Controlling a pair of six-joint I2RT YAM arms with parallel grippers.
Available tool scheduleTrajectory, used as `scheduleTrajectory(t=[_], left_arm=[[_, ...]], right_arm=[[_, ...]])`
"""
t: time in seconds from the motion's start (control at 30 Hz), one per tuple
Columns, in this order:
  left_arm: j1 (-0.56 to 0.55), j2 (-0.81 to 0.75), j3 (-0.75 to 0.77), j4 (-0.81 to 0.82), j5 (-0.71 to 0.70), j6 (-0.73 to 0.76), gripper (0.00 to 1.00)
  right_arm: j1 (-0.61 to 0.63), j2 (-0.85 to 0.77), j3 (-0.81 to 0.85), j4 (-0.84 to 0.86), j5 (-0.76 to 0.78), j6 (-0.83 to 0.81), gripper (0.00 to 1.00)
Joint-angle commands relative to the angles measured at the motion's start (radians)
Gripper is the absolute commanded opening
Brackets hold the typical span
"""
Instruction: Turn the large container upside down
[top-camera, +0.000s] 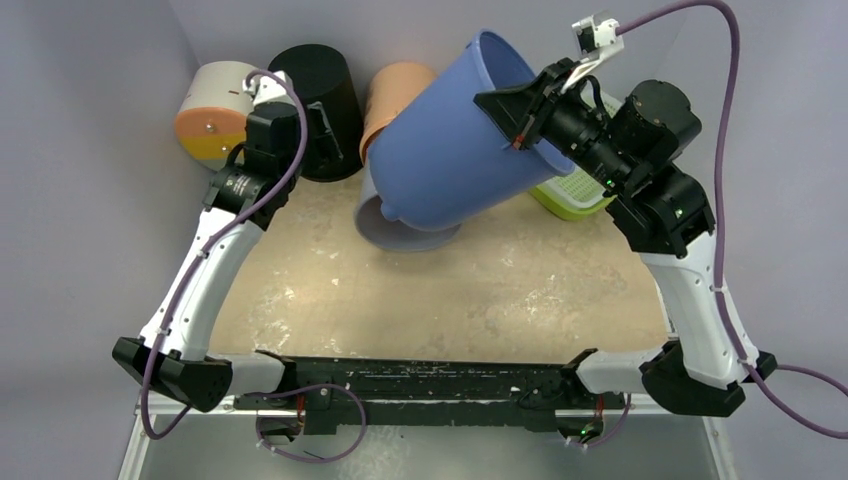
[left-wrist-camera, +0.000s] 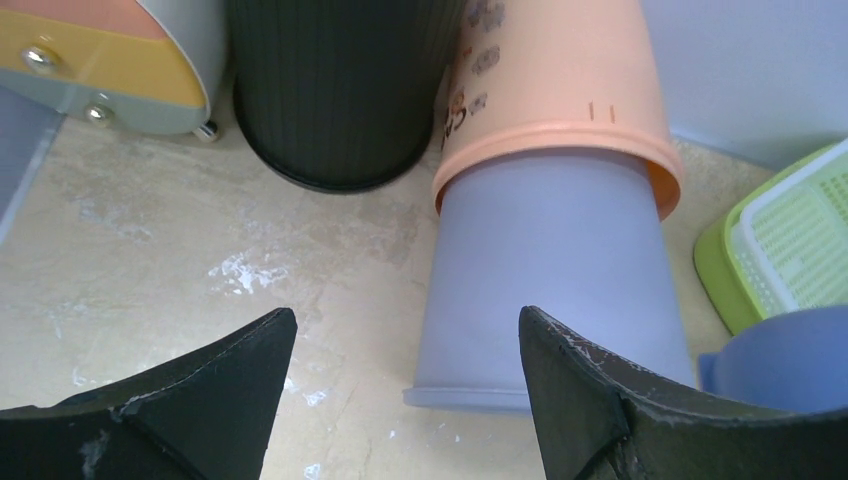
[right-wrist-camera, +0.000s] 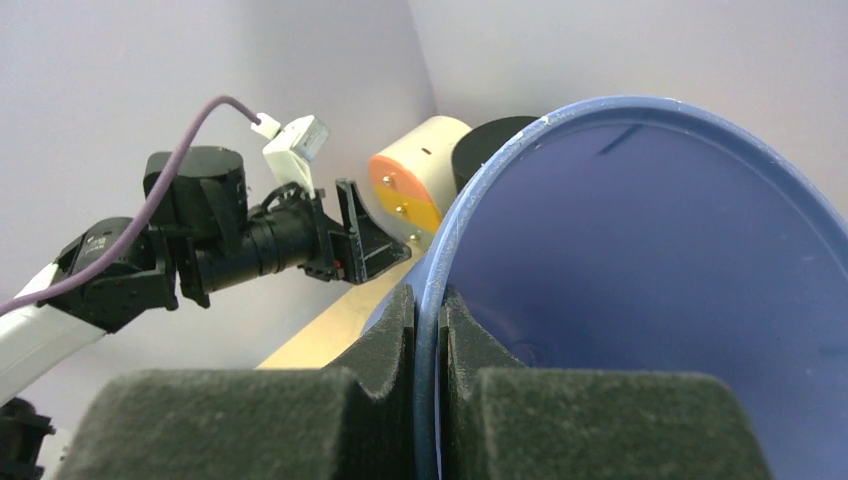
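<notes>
Large blue container (top-camera: 460, 150) aloft and tilted, its rim clamped in the right gripper (right-wrist-camera: 428, 310); left gripper (left-wrist-camera: 405, 318) wide apart.

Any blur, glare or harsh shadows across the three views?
Top external: even light, sharp, no glare on the blue bucket. Left wrist: background sharp, small glints on the screws of the drum. Right wrist: the right gripper sits very close, its pads look soft, and the bucket rim fills much of the frame.
</notes>
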Motion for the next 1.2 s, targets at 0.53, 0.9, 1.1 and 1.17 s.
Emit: scheduleTrajectory(t=[0.53, 0.9, 1.1, 1.17], left_arm=[[0.0, -0.254, 0.415, 0.046, -0.464, -0.041, 0.79], [0.0, -0.255, 0.553, 0.056, -0.419, -0.021, 0.79], [0.0, -0.241, 0.607, 0.029, -0.399, -0.006, 0.79], [0.0, -0.234, 0.623, 0.022, -0.39, -0.003, 0.79]], right_arm=[[0.01, 0.247, -0.002, 0.822, -0.458, 0.394, 0.0], [0.185, 0.651, 0.256, 1.081, -0.491, 0.619, 0.0], [0.276, 0.825, 0.273, 1.172, -0.401, 0.727, 0.0], [0.292, 0.877, 0.266, 1.224, -0.376, 0.792, 0.0]])
